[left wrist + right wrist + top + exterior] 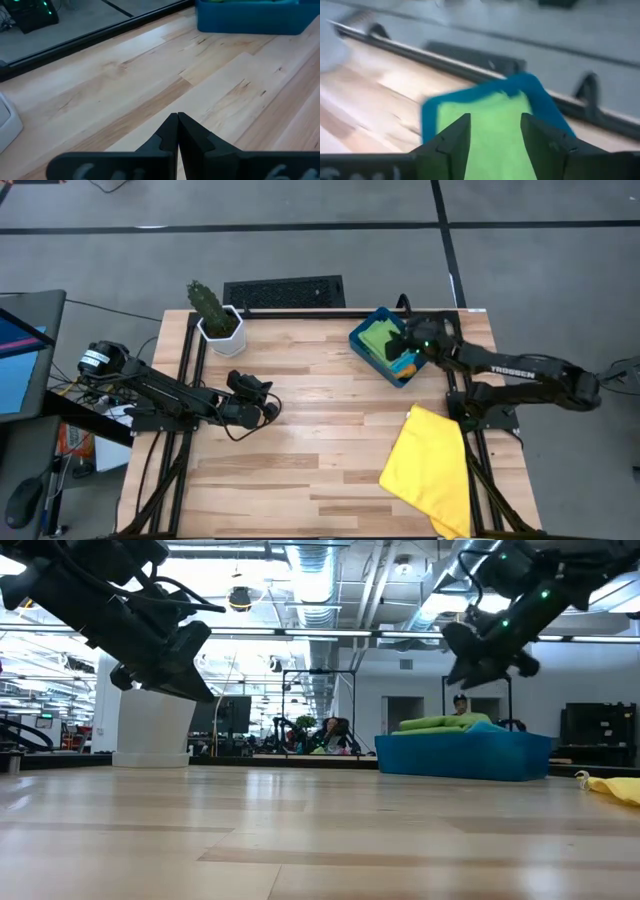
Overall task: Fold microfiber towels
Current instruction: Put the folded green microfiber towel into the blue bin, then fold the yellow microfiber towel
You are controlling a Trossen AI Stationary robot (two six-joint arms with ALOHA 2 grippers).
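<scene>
The right tool (400,346), released with fingers apart, hangs over the green towel (495,125) in the bin (362,336).

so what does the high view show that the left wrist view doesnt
Only the high view: the yellow towel spread at the table's near right corner, the potted cactus, the right pincer open above the bin over a green towel, and an orange and a light blue towel beside it. Only the left wrist view: the left pincer seen close up, fingers pressed shut, holding nothing. Both: the wooden table and the blue bin.
</scene>
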